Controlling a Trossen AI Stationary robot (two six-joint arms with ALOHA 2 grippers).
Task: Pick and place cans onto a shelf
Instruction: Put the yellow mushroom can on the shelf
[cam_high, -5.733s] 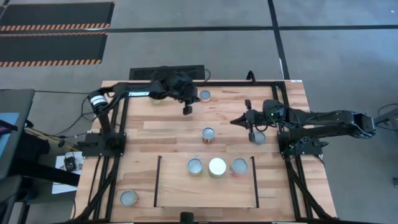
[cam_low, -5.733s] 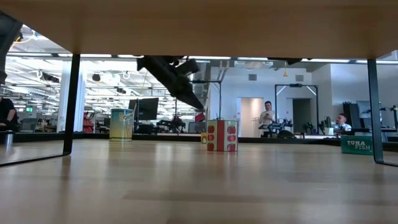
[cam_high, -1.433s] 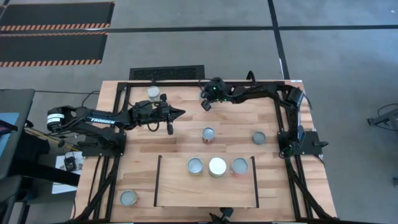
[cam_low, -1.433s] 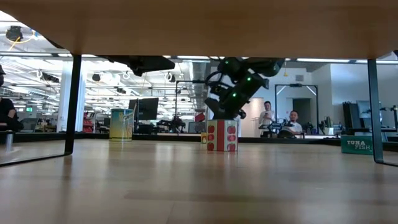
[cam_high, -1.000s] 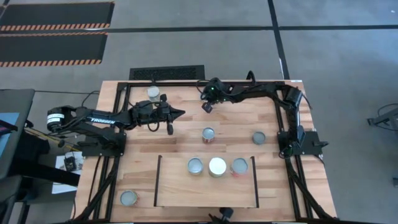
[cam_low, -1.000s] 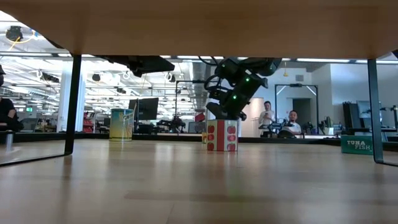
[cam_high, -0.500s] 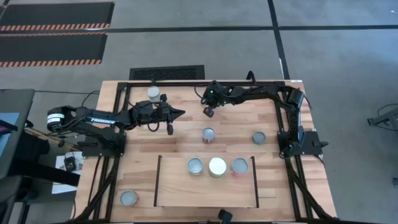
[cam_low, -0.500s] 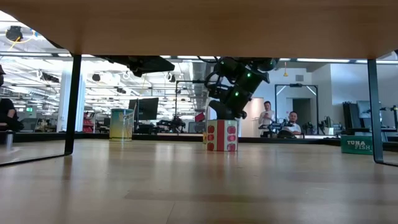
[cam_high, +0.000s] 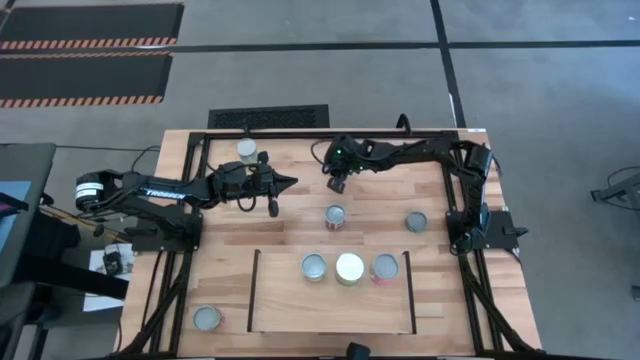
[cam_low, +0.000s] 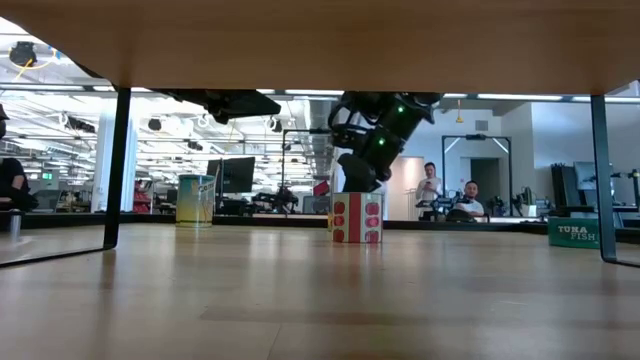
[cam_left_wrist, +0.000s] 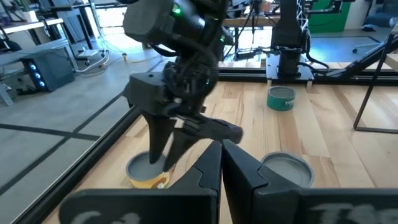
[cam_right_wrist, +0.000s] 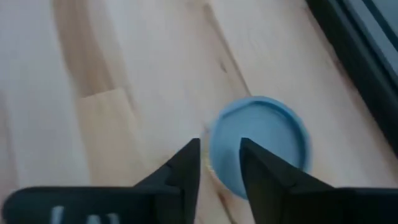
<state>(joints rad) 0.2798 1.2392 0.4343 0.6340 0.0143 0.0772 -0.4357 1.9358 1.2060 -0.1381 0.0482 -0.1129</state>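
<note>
My right gripper (cam_high: 335, 184) hangs open, pointing slantwise down, over a can with a yellow label (cam_left_wrist: 148, 172) at the far middle of the table. Its grey-blue top (cam_right_wrist: 261, 146) shows just beyond the fingers. Farther left, my left gripper (cam_high: 290, 183) waits shut and level, holding nothing. The shelf (cam_high: 330, 305) lies near the front edge. Three cans stand on it in a row: two with grey tops (cam_high: 313, 266) (cam_high: 384, 267) and a white-topped one (cam_high: 349, 267) between them. My right gripper comes at the yellow-labelled can from above, slanting down, with its fingertips (cam_left_wrist: 158, 149) at the can's top near one edge (cam_right_wrist: 217, 155). I cannot tell whether they touch it.
Loose cans stand at the table's middle (cam_high: 335, 217), right (cam_high: 416, 221), far left (cam_high: 246, 150) and near left corner (cam_high: 207, 318). A black tubular frame (cam_high: 300, 132) runs round the table. People sit in the room beyond (cam_low: 430, 185).
My right gripper has moved toward the table's far edge and down, rolling a bit at the wrist.
</note>
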